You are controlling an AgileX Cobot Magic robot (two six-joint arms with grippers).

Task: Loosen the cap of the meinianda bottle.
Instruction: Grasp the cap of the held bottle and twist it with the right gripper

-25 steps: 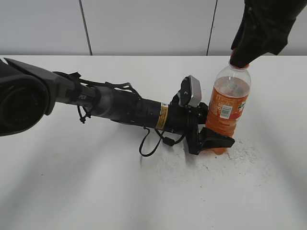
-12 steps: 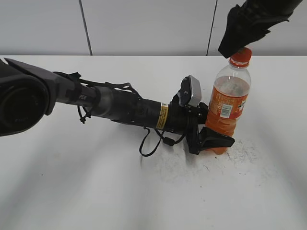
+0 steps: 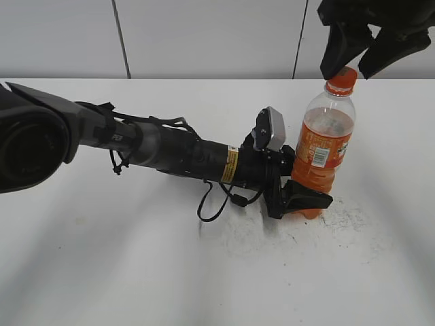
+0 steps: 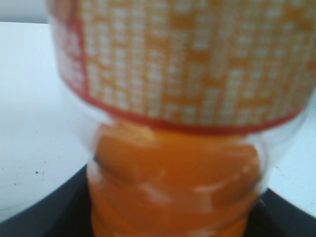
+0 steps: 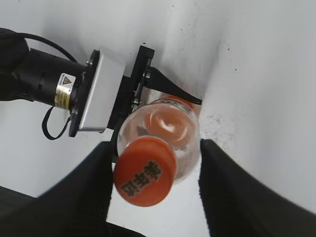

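Observation:
The meinianda bottle (image 3: 323,151) stands upright on the white table, holding orange drink, with an orange label and barcode patch. My left gripper (image 3: 302,198) is shut on its lower body; the left wrist view is filled by the bottle (image 4: 177,148). The orange cap (image 3: 340,80) sits on the neck. My right gripper (image 3: 360,58) hovers just above the cap, open, its black fingers apart. In the right wrist view the cap (image 5: 145,171) lies between the open fingers (image 5: 153,185), close to the left one, with dark print on top.
The left arm (image 3: 170,153) lies low across the table from the left edge to the bottle, with a loose cable loop (image 3: 214,200). Dark scuff marks (image 3: 346,210) speckle the table beside the bottle. A grey panelled wall stands behind.
My right gripper was closed over the cap a few seconds ago. It has let go and opened, and the cap now shows.

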